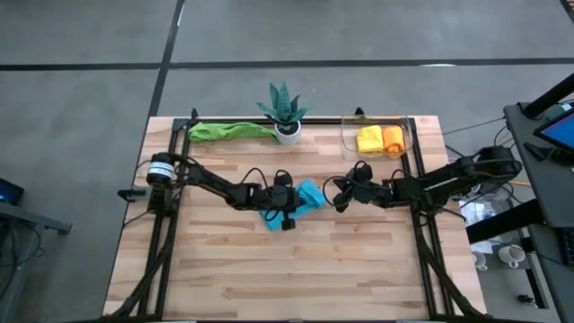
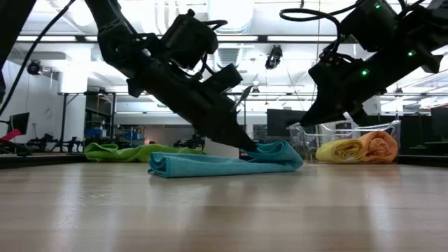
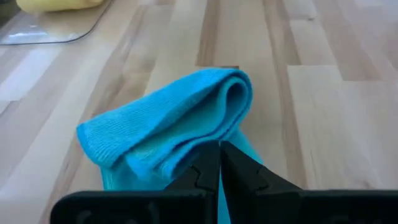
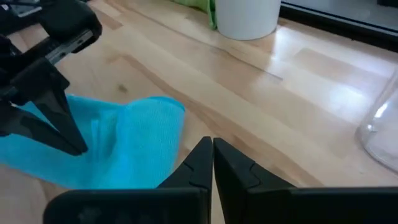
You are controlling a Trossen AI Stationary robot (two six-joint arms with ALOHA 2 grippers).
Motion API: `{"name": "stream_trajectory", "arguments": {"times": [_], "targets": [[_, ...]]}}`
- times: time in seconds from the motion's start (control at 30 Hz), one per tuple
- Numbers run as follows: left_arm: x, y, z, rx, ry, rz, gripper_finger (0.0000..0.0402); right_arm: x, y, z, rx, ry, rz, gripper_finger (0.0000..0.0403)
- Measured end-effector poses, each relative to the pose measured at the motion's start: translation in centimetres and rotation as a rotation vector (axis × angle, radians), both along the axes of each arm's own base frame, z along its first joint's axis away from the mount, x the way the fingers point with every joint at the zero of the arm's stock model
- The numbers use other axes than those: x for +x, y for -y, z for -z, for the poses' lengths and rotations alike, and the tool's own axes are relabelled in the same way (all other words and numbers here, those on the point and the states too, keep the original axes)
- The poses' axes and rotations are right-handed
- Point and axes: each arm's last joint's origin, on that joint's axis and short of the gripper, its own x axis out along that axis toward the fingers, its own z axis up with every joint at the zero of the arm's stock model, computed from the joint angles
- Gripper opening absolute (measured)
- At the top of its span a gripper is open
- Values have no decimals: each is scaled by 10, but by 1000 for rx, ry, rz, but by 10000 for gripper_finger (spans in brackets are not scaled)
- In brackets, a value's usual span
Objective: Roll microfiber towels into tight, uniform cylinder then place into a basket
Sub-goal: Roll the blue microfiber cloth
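Note:
A light blue towel point(image 1: 307, 199) lies loosely folded over itself on the middle of the table point(image 1: 359, 260). My left gripper point(image 1: 289, 205) is shut, and its tips are down on the towel point(image 3: 168, 124). My right gripper point(image 1: 343, 197) is shut and hangs just right of the towel, above the table point(image 2: 311, 122), touching nothing. The clear basket point(image 1: 404, 133) at the far right holds a yellow roll point(image 1: 369, 139) and an orange roll point(image 1: 393, 138). A green towel point(image 1: 229, 131) lies bunched along the far edge. My left gripper presses its shut fingertips point(image 3: 208, 168) onto the blue towel's upper layers point(image 3: 199, 146), near the towel's right end point(image 2: 260, 150). The fingers slant down from the table's left. The towel lies on the table in several folded layers.
A spiky green plant in a white pot point(image 1: 286, 115) stands at the far edge between the green towel and the basket. Bare wood point(image 1: 296, 278) stretches across the near half of the table. Dark frame rails point(image 1: 421, 242) run along both sides.

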Motion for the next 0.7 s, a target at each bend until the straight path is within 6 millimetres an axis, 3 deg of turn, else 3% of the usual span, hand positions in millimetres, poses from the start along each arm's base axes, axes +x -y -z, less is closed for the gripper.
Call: {"name": "stream_trajectory", "arguments": {"times": [0.4,0.7], "targets": [[-2,-15,5,26,-19,-80,0,3,-3,7,87,-12,-69,9],[-4,-20,7,36,-30,-110,0,23,-7,33,134,21,-121,9]]}}
